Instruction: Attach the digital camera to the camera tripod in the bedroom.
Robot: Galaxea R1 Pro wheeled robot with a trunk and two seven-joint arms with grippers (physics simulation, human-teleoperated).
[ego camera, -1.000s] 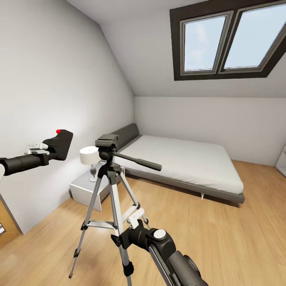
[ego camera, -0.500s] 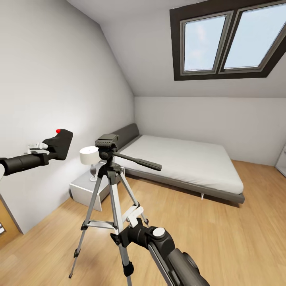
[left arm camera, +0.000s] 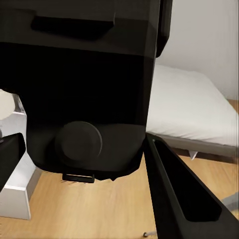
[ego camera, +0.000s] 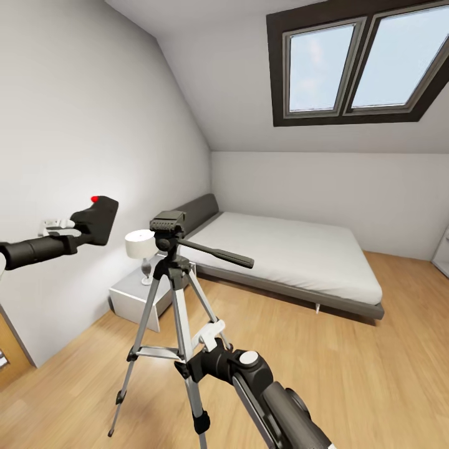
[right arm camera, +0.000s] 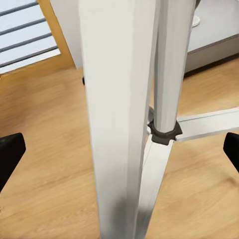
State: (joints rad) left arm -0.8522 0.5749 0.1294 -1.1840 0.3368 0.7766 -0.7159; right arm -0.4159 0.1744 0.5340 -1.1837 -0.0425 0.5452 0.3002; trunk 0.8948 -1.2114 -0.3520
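A: Where is the digital camera (ego camera: 96,218) sitting?

B: In the left gripper (ego camera: 68,229), clamped by its rigid body, beside the camera tripod (ego camera: 173,293) head.

A: And the right gripper (ego camera: 209,333)?

B: Spread wide around a slick, stiff silver leg; probably tippy, so it is bracing low.

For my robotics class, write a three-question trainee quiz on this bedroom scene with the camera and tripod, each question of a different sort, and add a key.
1. True or false: the digital camera already sits on the head of the camera tripod.
2. Which tool holds the digital camera? A) left tool B) right tool C) neither
3. Fill in: the right tool's fingers sit either side of a silver tripod ____.

Key
1. False: it is held in the air towards the wall, apart from the tripod head.
2. A
3. leg: the fingers are spread, and contact cannot be judged.
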